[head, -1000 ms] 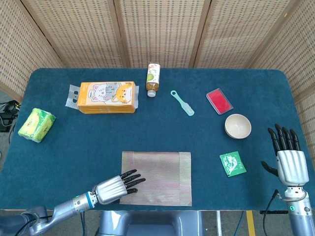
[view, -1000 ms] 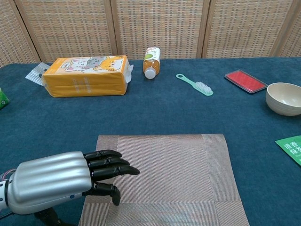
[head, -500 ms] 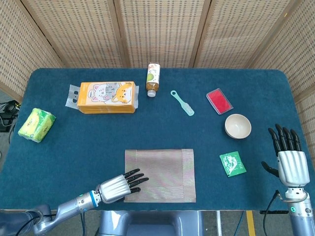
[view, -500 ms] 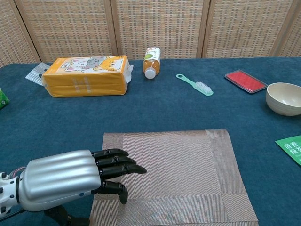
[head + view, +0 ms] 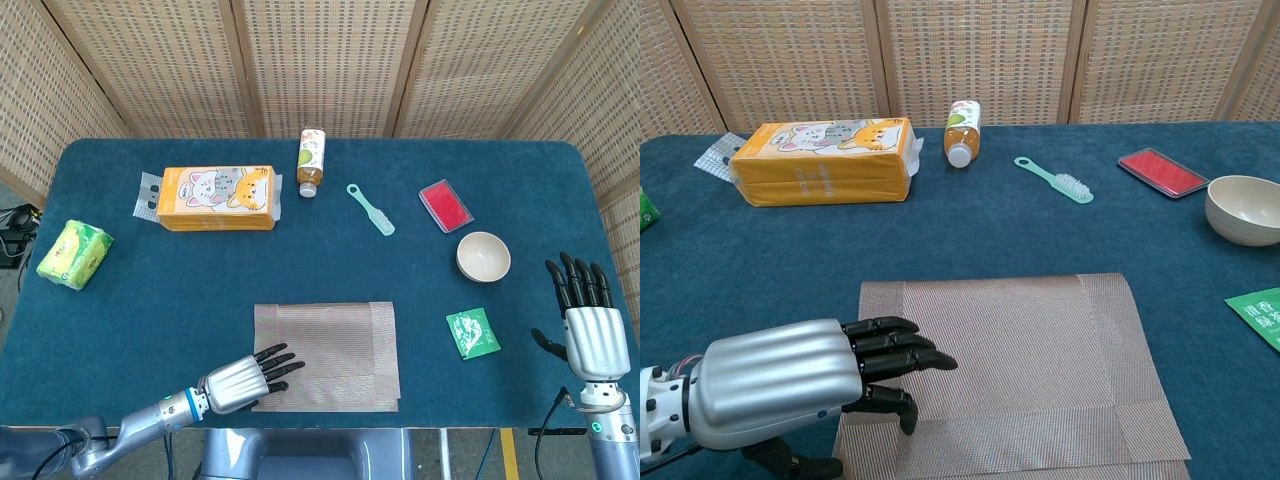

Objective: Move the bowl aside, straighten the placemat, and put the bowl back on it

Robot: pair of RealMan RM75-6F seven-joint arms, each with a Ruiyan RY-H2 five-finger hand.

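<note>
I am resting my left hand (image 5: pixel 790 385) with straight fingers on the near left corner of the placemat (image 5: pixel 330 342), holding nothing. The placemat is lying folded over at the near middle of the table (image 5: pixel 200 290). I am keeping my right hand (image 5: pixel 588 320) open and level at the right edge. The bowl (image 5: pixel 483 256) is standing off the placemat, between a red case (image 5: pixel 445 205) and a green packet (image 5: pixel 472 333).

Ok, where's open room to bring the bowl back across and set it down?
Free: the placemat right of the left hand, and the bare cloth between it and the bowl. Tighter by the green packet and red case. The right hand sits open at the table's edge.
</note>
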